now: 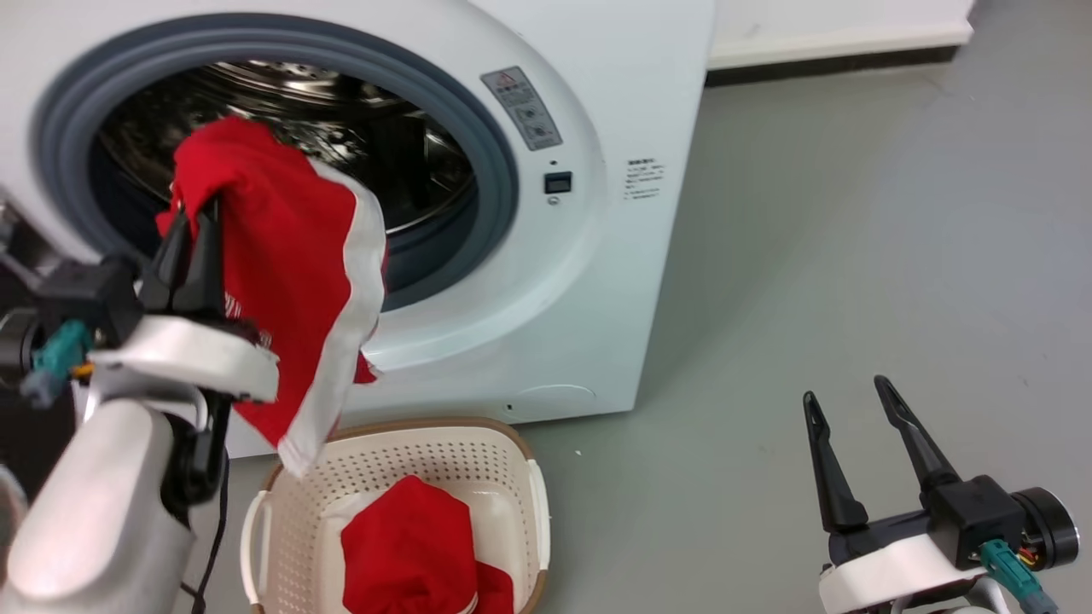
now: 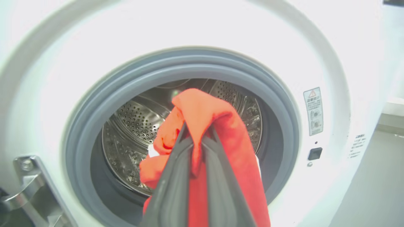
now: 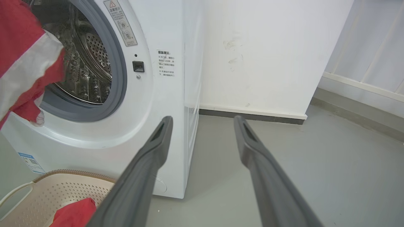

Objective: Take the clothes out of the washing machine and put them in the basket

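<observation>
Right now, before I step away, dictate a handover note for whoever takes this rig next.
Left end effector: shut on the held garment, up before the washing machine porthole, hem by the basket rim.
Right end effector: open, empty, above the floor.
Done: a second garment lies in the basket.
Left: drop the held garment in, then check the drum, partly hidden.

My left gripper (image 2: 197, 129) has its dark jaws pinched on a soft bright red fabric garment (image 2: 233, 138), which bunches over their tips in front of the large white washing machine's (image 2: 189, 28) grey-ringed porthole (image 2: 94, 119) and perforated steel drum (image 2: 135, 119).
</observation>
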